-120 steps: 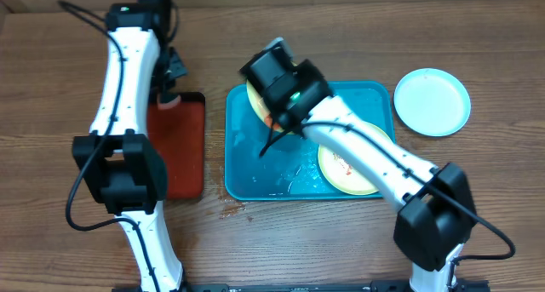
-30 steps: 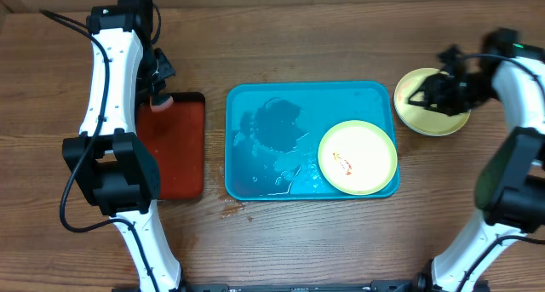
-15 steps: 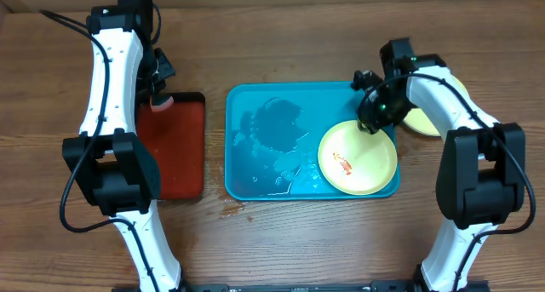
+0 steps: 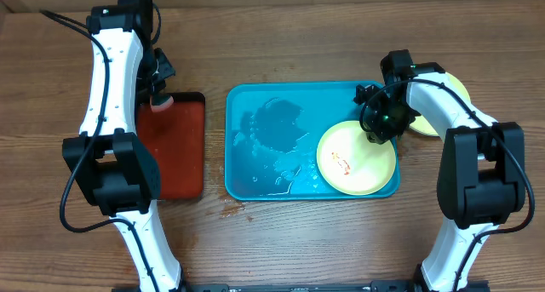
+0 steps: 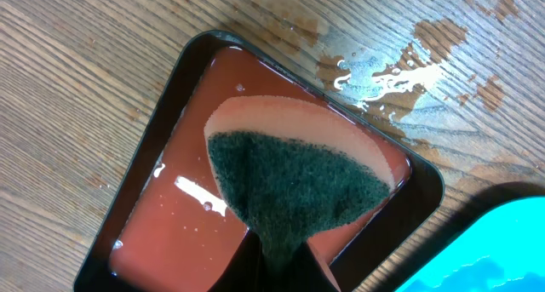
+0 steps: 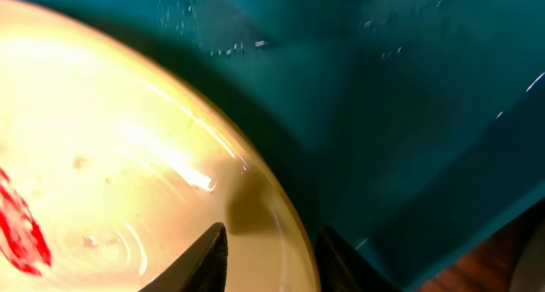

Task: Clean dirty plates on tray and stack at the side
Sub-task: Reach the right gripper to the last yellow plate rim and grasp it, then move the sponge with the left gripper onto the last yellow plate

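One yellow-green plate with a red smear lies at the right end of the wet turquoise tray. My right gripper is open at the plate's far-right rim. In the right wrist view the fingers straddle the plate's edge, above the tray floor. A second yellow-green plate lies on the table right of the tray, partly behind my right arm. The light blue plate is hidden. My left gripper is shut on a green-and-peach sponge.
The sponge hangs over the black-rimmed red tray, which holds liquid and shows in the left wrist view. Water is splashed on the wood by that tray's corner and at the turquoise tray's front left corner.
My right arm put a yellow-green plate on the side pile, covering the blue one, then came back to the tray and lowered onto the last plate's rim. The left arm stays still.
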You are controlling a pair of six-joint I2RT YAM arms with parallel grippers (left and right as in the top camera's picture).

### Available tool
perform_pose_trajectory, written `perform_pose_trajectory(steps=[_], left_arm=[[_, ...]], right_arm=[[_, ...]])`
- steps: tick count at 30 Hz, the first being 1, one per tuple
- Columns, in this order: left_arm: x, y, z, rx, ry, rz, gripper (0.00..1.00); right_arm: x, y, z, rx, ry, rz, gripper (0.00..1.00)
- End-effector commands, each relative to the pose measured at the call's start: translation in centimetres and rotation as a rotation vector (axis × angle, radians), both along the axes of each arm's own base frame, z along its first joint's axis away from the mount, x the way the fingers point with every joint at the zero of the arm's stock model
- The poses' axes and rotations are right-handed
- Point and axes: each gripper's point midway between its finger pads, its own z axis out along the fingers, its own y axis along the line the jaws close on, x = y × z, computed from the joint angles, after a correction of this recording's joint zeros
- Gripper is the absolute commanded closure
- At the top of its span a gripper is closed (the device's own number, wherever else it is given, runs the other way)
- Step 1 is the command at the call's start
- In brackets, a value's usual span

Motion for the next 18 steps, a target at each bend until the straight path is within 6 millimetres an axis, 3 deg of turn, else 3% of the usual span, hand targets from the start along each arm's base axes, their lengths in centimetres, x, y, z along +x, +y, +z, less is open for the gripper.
perform_pose_trajectory(steps=[1,4,6,9,18], left_arm=[[-0.2,-0.4,1.2,-0.002,-0.030,0.005,0.96],[-0.1,-0.7,1.2,-0.019,-0.031,0.003,0.96],[-0.1,-1.0,1.2,-0.035,-0.032,0.000,0.96],[0.0,-1.7,1.1,-0.077,-0.034,-0.030,0.96],[0.9,-6.7,1.2,-0.244,-0.066,-0.209,0.96]], right_arm=[[-0.1,-0.1,1.1,0.004,-0.017,-0.008,0.67],[-0.1,0.1,1.1,0.018,-0.015,-0.027,0.76],[0.1,0.4,1.1,0.032,-0.019,-0.063,0.89],[0.4,1.3,1.3,0.084,-0.021,-0.115,0.96],[2.4,4.1,1.9,0.219,-0.037,-0.360,0.96]])
